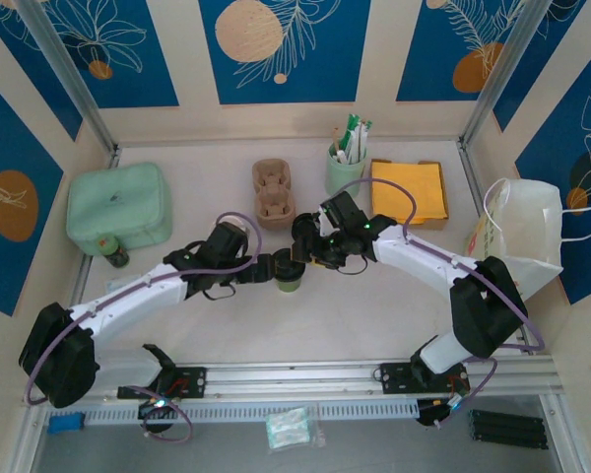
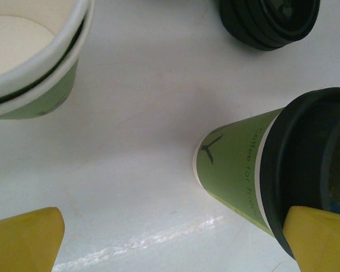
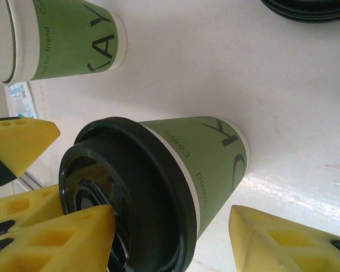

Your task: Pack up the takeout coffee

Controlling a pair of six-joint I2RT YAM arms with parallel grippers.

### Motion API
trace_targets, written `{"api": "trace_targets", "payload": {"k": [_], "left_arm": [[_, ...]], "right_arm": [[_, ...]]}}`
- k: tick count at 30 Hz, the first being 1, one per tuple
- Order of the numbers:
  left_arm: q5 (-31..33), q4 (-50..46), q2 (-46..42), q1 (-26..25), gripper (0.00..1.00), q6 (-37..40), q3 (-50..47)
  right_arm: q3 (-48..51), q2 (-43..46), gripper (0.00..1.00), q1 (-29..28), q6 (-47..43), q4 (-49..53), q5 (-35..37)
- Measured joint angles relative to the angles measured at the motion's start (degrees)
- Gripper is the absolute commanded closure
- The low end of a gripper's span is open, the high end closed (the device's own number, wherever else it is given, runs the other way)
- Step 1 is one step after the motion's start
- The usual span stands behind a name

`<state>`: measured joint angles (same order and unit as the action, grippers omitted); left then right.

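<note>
takeout coffee [image 3: 207, 164] upright on table [image 3: 226, 68], btwn R claw [image 3: 173, 218] fingers | R claw half open, gap at one finger, no grip | L claw [image 2: 173, 226] wide open, empty, coffee by one finger | lidless cup [image 2: 28, 62] ahead of L claw

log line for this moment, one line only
stage: at cup | target: green-and-white paper cup with black plastic lid, upright | right hand: straddling cup, grip unclear | left hand: open, beside cup

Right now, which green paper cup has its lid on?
The takeout coffee, lower right in the left wrist view, wears a black lid; the other cup is open, cream inside.
</note>
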<state>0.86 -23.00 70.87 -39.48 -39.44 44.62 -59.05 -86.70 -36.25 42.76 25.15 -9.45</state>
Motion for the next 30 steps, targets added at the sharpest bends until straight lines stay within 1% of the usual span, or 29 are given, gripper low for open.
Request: {"api": "trace_targets", "payload": {"k": [4,9,13,22,26,30], "left_arm": [[-0.3,2.5,-1.2,0.0,0.00,-1.0,-2.1],[-0.4,2.8,-1.5,0.0,0.00,-1.0,-2.4],[-0.2,2.1,-1.5,0.0,0.00,-1.0,-1.9],[0.2,-1.6,-1.3,0.0,0.01,0.1,0.0],[0.2,-3.0,-1.3,0.0,0.01,0.7,0.6],[0.2,-4.4,-1.3,0.0,0.01,1.1,1.3]], "right_arm": [[0.4,0.1,0.44,0.0,0.6,-1.0,0.0],[0.3,0.2,0.43,0.0,0.7,-1.1,0.0],[-0.6,0.2,0.41,0.0,0.6,0.5,0.2],[-4.4,0.3,0.40,0.9,-0.4,2.8,0.2],[-4.5,1.9,0.40,1.0,-0.4,3.3,0.1],[-2.6,6.6,0.41,1.0,-0.1,3.7,0.3]]}}
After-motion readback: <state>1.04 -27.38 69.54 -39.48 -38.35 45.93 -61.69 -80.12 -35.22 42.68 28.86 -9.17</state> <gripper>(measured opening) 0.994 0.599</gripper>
